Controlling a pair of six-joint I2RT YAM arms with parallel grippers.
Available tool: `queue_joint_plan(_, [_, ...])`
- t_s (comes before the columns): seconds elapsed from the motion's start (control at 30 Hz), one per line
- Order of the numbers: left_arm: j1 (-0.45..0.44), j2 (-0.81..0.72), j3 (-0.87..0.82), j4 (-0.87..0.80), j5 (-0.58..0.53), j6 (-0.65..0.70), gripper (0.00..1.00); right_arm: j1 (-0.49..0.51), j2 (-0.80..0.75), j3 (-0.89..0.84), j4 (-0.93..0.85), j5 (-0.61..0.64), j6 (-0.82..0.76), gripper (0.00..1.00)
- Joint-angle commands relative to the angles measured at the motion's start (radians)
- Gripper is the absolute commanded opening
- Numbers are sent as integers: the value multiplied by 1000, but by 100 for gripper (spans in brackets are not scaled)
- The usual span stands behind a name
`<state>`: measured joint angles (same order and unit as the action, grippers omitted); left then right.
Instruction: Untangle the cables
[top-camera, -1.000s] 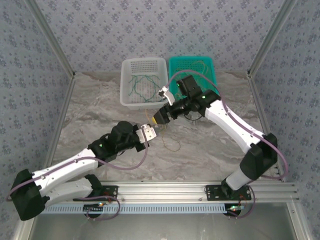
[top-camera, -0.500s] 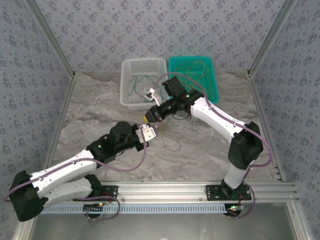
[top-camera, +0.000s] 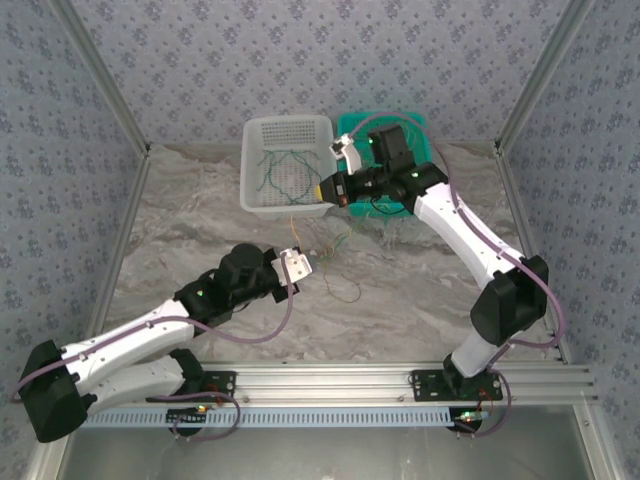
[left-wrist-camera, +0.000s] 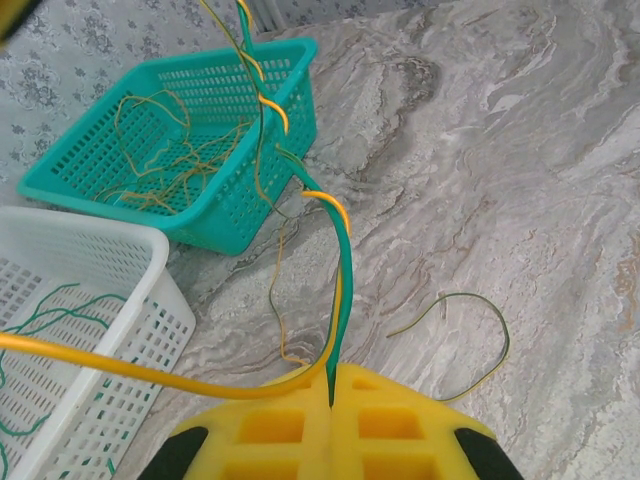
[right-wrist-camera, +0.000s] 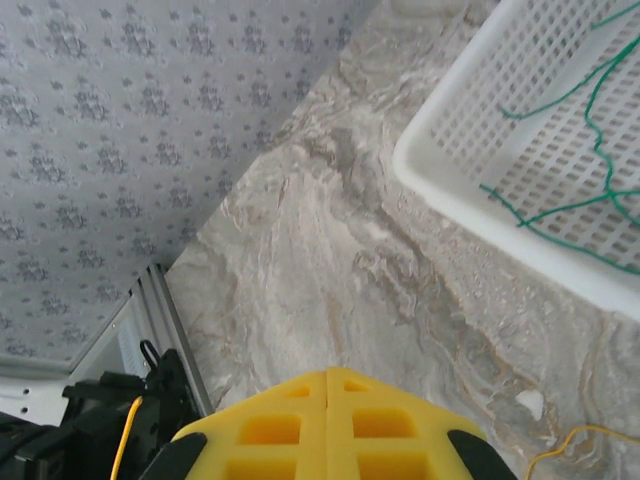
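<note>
**Item 1.** Grey marbled counter (top-camera: 200, 220). It carries two sorting baskets at its far edge, with the work in front of them.

**Item 2.** White perforated plastic basket (left-wrist-camera: 120, 300). It holds loose dark green wire strands (top-camera: 283, 168), and looks to be the bin for freed green cables.

**Item 3.** Teal plastic mesh basket (left-wrist-camera: 250, 190), just beside the white one. It holds curling yellowish-tan wire strands (left-wrist-camera: 160, 160). The split by colour suggests each strand is dropped here once it is separated.

**Item 4.** Twisted pair of thin wires, one green and one yellow (left-wrist-camera: 345, 270), wound about each other. The pair rises from the left tool toward the baskets. A further plain yellow strand (left-wrist-camera: 100, 358) leaves the same grip and runs off leftward above the white basket.

**Item 5.** Left tool (left-wrist-camera: 330, 392), with yellow padded fingers. The pads are clamped together on the lower end of the twisted pair, well above the middle of the counter. It likely serves as the anchor.

**Item 6.** Right tool (right-wrist-camera: 327, 400), raised near where the two baskets meet. Its pads are pressed together with no strand visible between them, so I cannot tell whether it pinches a wire. Its position, well apart from the left tool, suits drawing the pair taut so the twists open.

**Item 7.** Loose curved green-tan strand (left-wrist-camera: 470, 295), lying flat on the counter apart from both tools. It is not yet sorted.
</note>
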<state>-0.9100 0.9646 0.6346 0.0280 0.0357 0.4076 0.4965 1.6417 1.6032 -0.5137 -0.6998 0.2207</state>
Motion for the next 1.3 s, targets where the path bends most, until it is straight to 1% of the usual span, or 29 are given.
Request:
queue_joint_plan(0.0, [-5,-8,8,46,11,-7,0,25,21,87,-91,-124,-70,22])
queue_joint_plan(0.03, [-5,-11,7,49,13,-7,0,44,49,138,-188,-154,-134,42])
queue_joint_plan(0.07, [-5,-12,7,51,15,-7,0,60,74,168,-241,-153,-156,51])
queue_joint_plan(0.13, [-5,-10,8,45,13,-6,0,83,104,188,-273,-177,-157,67])
queue_joint_plan(0.23, [-4,-18,6,42,6,-2,0,111,120,179,-297,-185,-153,80])
queue_joint_plan(0.33, [-6,-31,0,47,-4,6,0,123,143,160,-335,-130,-147,81])
queue_joint_plan(0.43, [-4,-33,0,44,-8,13,0,128,155,118,-330,-146,-142,76])
queue_joint_plan(0.53, [-5,-32,1,41,-16,17,0,156,158,99,-372,-178,-201,74])
queue_joint_plan(0.6, [-5,-33,-2,44,-16,17,0,165,153,81,-376,-195,-220,69])
queue_joint_plan(0.67, [-5,-32,-3,49,-18,17,0,170,157,80,-404,-200,-249,54])
queue_joint_plan(0.73, [-5,-30,2,45,-21,19,0,172,155,77,-413,-187,-259,35])
queue_joint_plan(0.77, [-4,-32,3,44,-22,19,0,170,153,77,-416,-185,-264,27])
queue_joint_plan(0.8, [-5,-32,6,45,-22,21,0,168,152,77,-414,-178,-264,17])
queue_joint_plan(0.83, [-5,-33,7,44,-22,22,0,162,149,78,-408,-169,-256,5])
queue_joint_plan(0.87, [-4,-31,7,44,-23,23,0,155,144,76,-398,-168,-247,0])
queue_joint_plan(0.93, [-4,-28,9,44,-22,26,0,139,126,64,-357,-160,-215,0])
queue_joint_plan(1.03, [-3,-20,10,47,-20,25,0,112,91,56,-304,-93,-167,0])
queue_joint_plan(1.2, [-3,5,12,65,1,19,0,61,22,26,-177,-24,-84,0])
queue_joint_plan(1.27, [-3,13,16,68,9,16,0,44,5,27,-157,57,-66,0])
